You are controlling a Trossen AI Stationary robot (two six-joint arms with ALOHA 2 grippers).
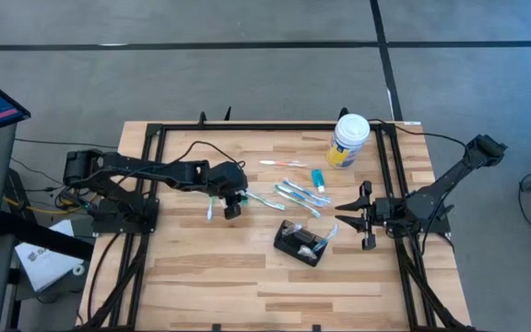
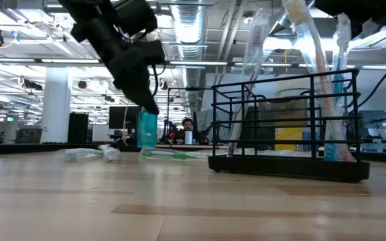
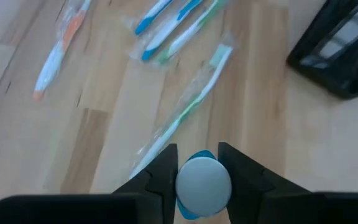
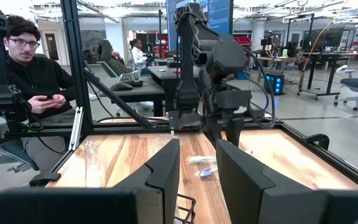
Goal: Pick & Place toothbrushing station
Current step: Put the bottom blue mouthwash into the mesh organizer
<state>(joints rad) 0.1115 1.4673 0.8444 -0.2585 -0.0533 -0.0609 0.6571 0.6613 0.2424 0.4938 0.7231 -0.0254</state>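
The toothbrushing station (image 1: pixel 302 242) is a black wire holder standing on the table at centre right, with wrapped toothbrushes standing in it; it also shows in the low view (image 2: pixel 287 161) and the left wrist view (image 3: pixel 337 50). My left gripper (image 1: pixel 231 198) is left of it, shut on a small blue tube with a white cap (image 3: pixel 202 182). My right gripper (image 1: pixel 350 214) is open and empty, just right of the station. My left gripper pinches the blue tube between its two fingers (image 3: pixel 163 180), which sit on the tube's sides just below the white cap (image 3: pixel 204 180). The fingers come from above, pointing down. The tube hangs upright below them (image 2: pixel 147 130), its lower end close above the table.
Several wrapped toothbrushes (image 1: pixel 293 192) lie between my left gripper and the station. Another blue tube (image 1: pixel 317 178) lies near them. A white-lidded, yellow-labelled tub (image 1: pixel 348 140) stands at the far edge. A person (image 4: pixel 17 68) sits beyond the table's left side.
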